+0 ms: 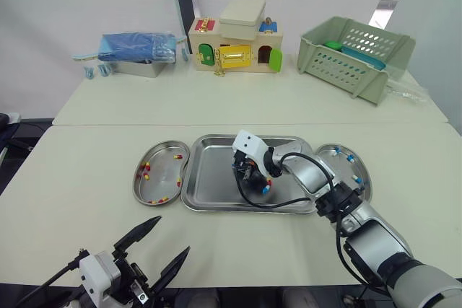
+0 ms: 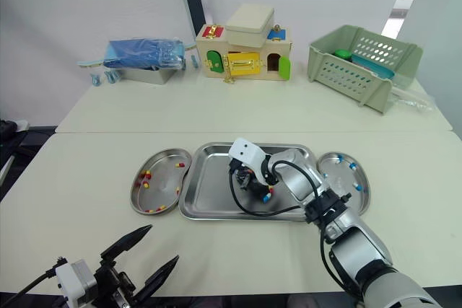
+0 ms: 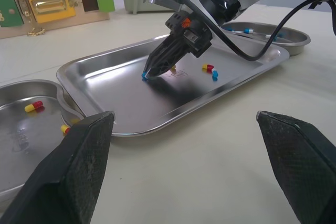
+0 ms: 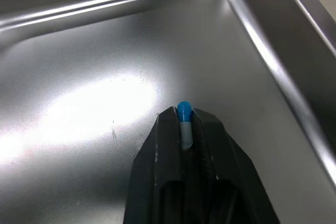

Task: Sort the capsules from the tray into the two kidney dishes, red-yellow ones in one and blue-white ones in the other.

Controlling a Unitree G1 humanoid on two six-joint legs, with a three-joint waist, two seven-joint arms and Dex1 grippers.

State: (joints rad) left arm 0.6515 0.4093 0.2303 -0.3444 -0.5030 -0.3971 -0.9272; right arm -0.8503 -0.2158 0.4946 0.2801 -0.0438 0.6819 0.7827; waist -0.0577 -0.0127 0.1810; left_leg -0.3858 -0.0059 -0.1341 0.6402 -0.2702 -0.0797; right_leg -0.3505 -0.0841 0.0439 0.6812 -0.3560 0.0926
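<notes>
**Right wrist view: blue-white capsule pinched at the very fingertips**

Right gripper is closed on a blue-white capsule in the centre of the frame. The white half sits between the two black fingers and the blue end sticks out past the tips, low over the floor of the tray.

I judge the hold to be shallow. The capsule is smooth and round, so a fast lift or a turn of the wrist could make it slip out and roll away. Too strong a squeeze could crush it.

It should go to the kidney dish at the right of centre in the head view, where the other blue-white ones lie. A red-yellow capsule waits in the tray nearby.

Left gripper hangs at lower left with its fingers wide apart
</notes>
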